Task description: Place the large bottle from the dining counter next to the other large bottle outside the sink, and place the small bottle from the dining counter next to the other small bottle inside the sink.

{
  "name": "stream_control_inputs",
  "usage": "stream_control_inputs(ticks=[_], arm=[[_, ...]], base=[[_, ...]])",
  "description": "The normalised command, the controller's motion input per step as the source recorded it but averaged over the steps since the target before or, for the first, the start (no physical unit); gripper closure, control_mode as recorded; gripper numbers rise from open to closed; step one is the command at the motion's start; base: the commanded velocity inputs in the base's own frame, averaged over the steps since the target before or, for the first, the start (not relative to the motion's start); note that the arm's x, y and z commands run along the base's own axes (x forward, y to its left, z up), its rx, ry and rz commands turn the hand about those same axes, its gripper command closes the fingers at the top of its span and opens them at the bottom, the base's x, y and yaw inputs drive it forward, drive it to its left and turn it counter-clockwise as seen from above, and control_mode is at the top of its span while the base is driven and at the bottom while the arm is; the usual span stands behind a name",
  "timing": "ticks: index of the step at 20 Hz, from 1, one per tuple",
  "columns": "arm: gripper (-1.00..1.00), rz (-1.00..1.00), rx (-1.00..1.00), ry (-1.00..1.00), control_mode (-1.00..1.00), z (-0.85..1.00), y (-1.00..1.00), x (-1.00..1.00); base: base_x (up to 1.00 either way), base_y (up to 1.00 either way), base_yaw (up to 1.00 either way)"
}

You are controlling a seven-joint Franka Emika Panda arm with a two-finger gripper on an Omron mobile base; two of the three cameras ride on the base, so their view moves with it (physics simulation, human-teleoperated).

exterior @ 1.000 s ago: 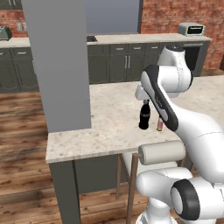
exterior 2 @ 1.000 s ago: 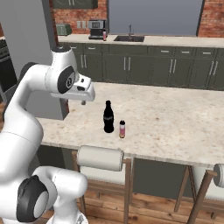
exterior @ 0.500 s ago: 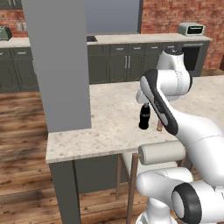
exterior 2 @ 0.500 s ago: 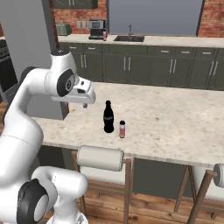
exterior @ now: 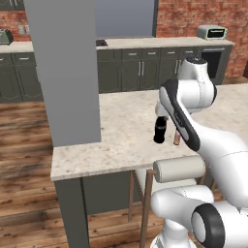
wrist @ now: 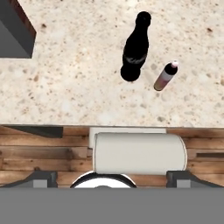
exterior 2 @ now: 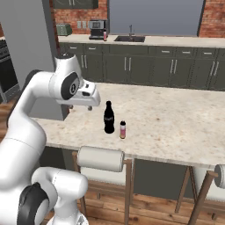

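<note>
Colours on and around the dining counter

The counter (exterior 2: 176, 127) is beige stone with fine brown speckles, and its pillar (exterior: 65, 72) is plain grey. On it stands a glossy black bottle (exterior 2: 109, 117) with a dark cap, and just beside that a short pinkish-red bottle (exterior 2: 123, 130) with a paler top. Tucked under the counter's edge is a cream stool (wrist: 138, 153) over brown wood-plank floor (exterior: 24, 126). Behind the counter run dark grey cabinets (exterior 2: 149, 70) and a red brick wall (exterior: 193, 14).

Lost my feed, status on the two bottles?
Gripper open, empty, above the dining counter. Black bottle and small pinkish bottle upright, side by side, apart. Nothing between gripper and bottles.
</note>
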Motion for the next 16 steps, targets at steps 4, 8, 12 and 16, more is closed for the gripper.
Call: stream_control_inputs(ticks=[4,8,12,16], arm=[[-1.0,-0.01,0.0,0.0,-1.0,-0.09,-0.27,0.02],[-1.0,-0.01,-0.01,0.0,-1.0,-0.22,-0.22,0.0],[-1.0,0.0,-0.03,0.0,-1.0,-0.28,-0.12,0.05],[-1.0,-0.01,-0.05,0.0,-1.0,-0.24,0.0,0.12]], base=[[0.0,0.0,0.0],[0.0,0.0,0.0],[0.0,0.0,0.0],[0.0,0.0,0.0]])
